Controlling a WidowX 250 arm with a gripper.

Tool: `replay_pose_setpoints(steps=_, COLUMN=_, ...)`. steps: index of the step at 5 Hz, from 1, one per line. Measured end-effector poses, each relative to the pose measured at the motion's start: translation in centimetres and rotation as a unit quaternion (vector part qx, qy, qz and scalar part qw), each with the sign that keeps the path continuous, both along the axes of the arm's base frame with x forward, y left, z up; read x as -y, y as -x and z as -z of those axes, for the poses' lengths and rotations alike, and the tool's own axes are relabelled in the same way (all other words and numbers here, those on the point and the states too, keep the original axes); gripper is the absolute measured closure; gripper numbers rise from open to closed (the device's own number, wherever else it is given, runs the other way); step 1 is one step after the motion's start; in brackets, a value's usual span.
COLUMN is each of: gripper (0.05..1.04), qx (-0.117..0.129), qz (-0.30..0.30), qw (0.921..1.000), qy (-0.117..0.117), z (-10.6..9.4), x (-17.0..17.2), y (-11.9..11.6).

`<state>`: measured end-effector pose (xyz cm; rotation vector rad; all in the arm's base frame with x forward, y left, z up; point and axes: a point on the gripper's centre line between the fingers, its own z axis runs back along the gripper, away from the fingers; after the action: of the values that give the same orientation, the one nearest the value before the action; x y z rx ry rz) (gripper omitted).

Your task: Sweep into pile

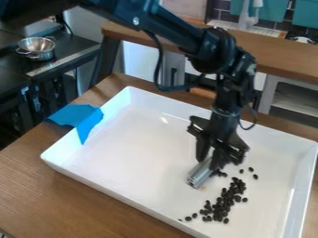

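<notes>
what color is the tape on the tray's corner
Blue; the tape shows best in the camera view.

My black, jointed robot arm [168, 23] comes in at the upper left of the camera view and slants down to the right, to a bulky black wrist [233, 69] right of centre. From there the wrist section hangs steeply, thin black cable [159, 69] looping below the forearm on the view's left side. My black two-finger gripper [209, 160] points down at a slight tilt, low and right of centre, fingers [202, 148] drawn close together in a grip.
</notes>
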<state>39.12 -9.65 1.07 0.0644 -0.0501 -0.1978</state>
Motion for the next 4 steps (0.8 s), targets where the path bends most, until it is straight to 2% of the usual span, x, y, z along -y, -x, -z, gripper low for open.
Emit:
replay_pose_setpoints(steps=2, gripper=0.756, qx=-0.022, qz=0.007, qw=0.9995, qy=0.021, z=-1.0, x=3.3, y=0.9)
replay_pose_setpoints(steps=4, gripper=0.756, qx=-0.017, qz=0.008, qw=0.9994, qy=0.029, z=-1.3, x=3.3, y=0.6)
